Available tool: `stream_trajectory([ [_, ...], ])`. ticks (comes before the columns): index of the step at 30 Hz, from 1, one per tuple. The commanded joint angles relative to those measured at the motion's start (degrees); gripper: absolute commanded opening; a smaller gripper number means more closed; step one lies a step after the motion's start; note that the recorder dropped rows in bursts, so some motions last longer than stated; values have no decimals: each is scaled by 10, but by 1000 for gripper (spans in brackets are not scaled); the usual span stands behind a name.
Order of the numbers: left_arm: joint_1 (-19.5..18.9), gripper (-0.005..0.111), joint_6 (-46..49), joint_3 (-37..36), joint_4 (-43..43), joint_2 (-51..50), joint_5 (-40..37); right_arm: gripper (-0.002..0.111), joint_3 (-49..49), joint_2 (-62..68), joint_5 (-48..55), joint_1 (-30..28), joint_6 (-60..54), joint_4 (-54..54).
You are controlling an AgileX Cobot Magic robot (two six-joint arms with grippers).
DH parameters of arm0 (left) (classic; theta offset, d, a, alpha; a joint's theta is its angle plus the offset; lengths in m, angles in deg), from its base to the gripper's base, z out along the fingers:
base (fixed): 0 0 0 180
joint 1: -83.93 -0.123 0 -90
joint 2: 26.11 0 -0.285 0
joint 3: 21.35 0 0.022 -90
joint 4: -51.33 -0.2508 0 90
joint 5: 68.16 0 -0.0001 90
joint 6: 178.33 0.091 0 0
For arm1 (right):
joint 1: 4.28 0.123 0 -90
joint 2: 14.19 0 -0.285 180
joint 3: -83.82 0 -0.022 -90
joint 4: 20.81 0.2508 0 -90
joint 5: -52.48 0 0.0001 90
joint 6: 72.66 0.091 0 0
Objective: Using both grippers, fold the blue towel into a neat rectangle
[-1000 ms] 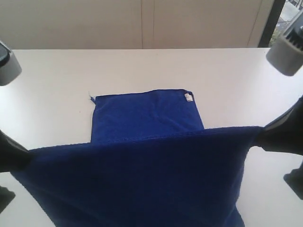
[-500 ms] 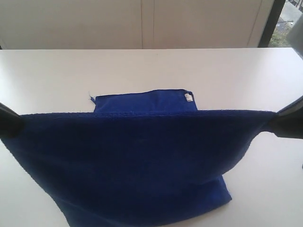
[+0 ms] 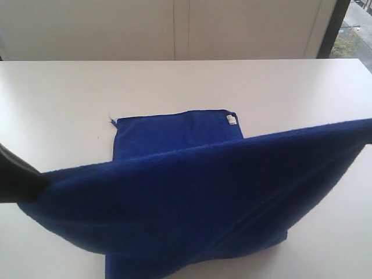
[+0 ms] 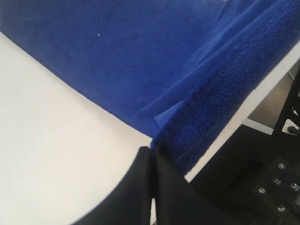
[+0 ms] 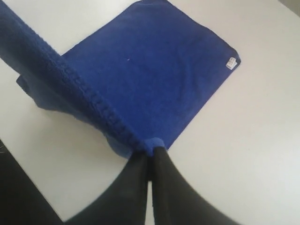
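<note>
**White table, pale panelled wall: towel fold, first pass under way**

Setting: white table (image 3: 174, 81), bare apart from the cloth, with a pale panelled wall (image 3: 174, 29) running behind its far edge.

Item 1, blue towel (image 3: 192, 197): roughly mid-table. Its far portion lies flat, with a white tag (image 3: 231, 120) at the far right corner. The near portion is held up off the table as a hanging sheet, stretched between two corners. The raised hem slants, its right end higher than its left, and it hides much of the flat part from where I stand.

Item 2, left pincer (image 4: 151, 151): fingers pressed together on the left corner of the raised hem, well above the table, at the left of the exterior view.

Item 3, right pincer (image 5: 149, 157): fingers likewise pinched on the right corner of the hem. It sits outside the exterior view, where the hem runs off the right border.

Progress, as judged:
- Done: both corners gripped, near end raised and drawn taut.
- In hand: carrying the raised hem over the flat part towards the far edge.
- Left: levelling the slanted hem, laying it down in line with the far edge and the tag corner, and releasing it. One further fold is probably needed for a neat rectangle.
</note>
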Motion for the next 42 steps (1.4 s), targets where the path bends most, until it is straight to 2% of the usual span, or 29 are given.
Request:
stream_trajectory([
  [1,5,0,-22,-42,-9,3,8,0,-19,26,-1,1,1,-8],
  [6,5,0,-24,-36,-34,4,12,0,-26,51,-1,1,-10,-13],
  [13,5,0,-52,-17,-115,3,7,0,-26,92,-1,1,-18,-13],
  [19,5,0,-53,-17,-131,3,11,0,-26,124,-14,1,-18,-41],
  [25,5,0,-57,-17,-128,-25,12,0,-25,132,-17,1,-7,-88],
  [36,5,0,-57,-17,-101,-29,15,0,-13,43,-1,1,-3,-90],
  [42,5,0,-55,-17,-104,-49,38,0,-13,46,-1,1,-3,-89],
])
